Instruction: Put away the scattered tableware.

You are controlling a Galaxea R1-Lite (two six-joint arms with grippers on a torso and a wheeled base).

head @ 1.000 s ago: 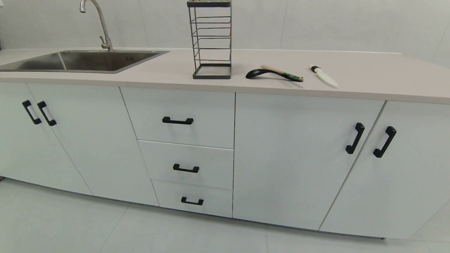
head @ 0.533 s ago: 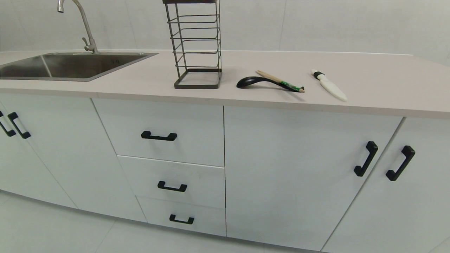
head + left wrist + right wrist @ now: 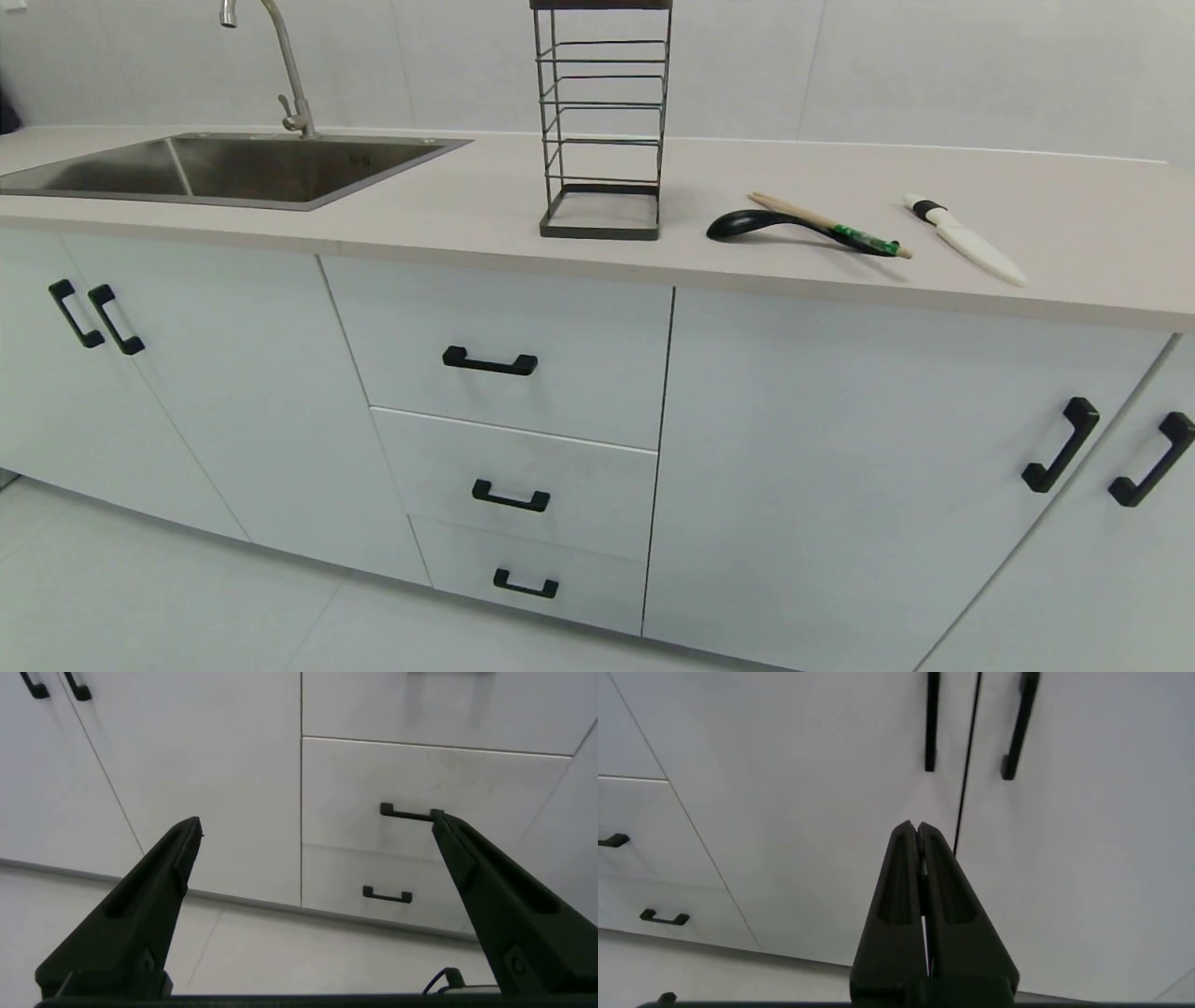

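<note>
Tableware lies on the countertop (image 3: 1074,205), up above both claws: black spoon (image 3: 742,224) touching chopsticks (image 3: 784,209), white knife (image 3: 971,245) just beside them, wire rack (image 3: 602,121) near the spoon. Left gripper (image 3: 317,819) gapes wide before the drawers (image 3: 439,770) (holding nothing); right gripper (image 3: 918,831) is pressed closed, empty, facing cabinet doors (image 3: 831,784).

**Camera arrangement.** Your head view looks forward and down from above the countertop (image 3: 467,210), far enough back to take in the drawer stack (image 3: 509,439) and the right-hand door pair (image 3: 934,448). Your left wrist view sits low and close to the cabinet front. It faces the lower drawers between the wide-spread fingers of the left gripper (image 3: 315,819). Your right wrist view faces the door pair at close range, past the pressed-together fingers of the right gripper (image 3: 915,829). All three views share the drawer stack.
</note>
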